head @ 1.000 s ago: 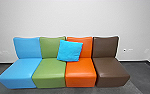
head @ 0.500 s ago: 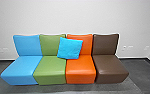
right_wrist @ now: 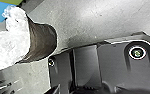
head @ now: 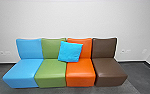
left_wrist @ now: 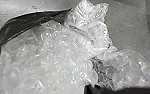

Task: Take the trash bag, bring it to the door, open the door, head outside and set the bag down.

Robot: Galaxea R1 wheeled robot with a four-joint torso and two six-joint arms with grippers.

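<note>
The trash bag (left_wrist: 28, 20), dark with a loose open rim, shows close up in the left wrist view, full of crumpled clear bubble wrap (left_wrist: 48, 57). A dark shape at that picture's lower edge covers part of the wrap, and I cannot make out whether it is my left gripper. In the right wrist view the same dark bag (right_wrist: 43, 41) bulges beside the robot's body, with clear wrap (right_wrist: 9, 46) standing out of its top. How my right gripper stands I cannot tell.
Ahead, a row of blue (head: 29, 48), green (head: 51, 67), orange (head: 80, 68) and brown (head: 104, 48) seats stands against a white wall (head: 73, 17). A bright blue cushion (head: 70, 51) leans on the green and orange backrests. Dark grey floor (head: 138, 75) lies around them.
The head camera has moved with the robot: the seats look slightly smaller, so it stands a little farther back. The picture has also tilted up and down a little between frames.
</note>
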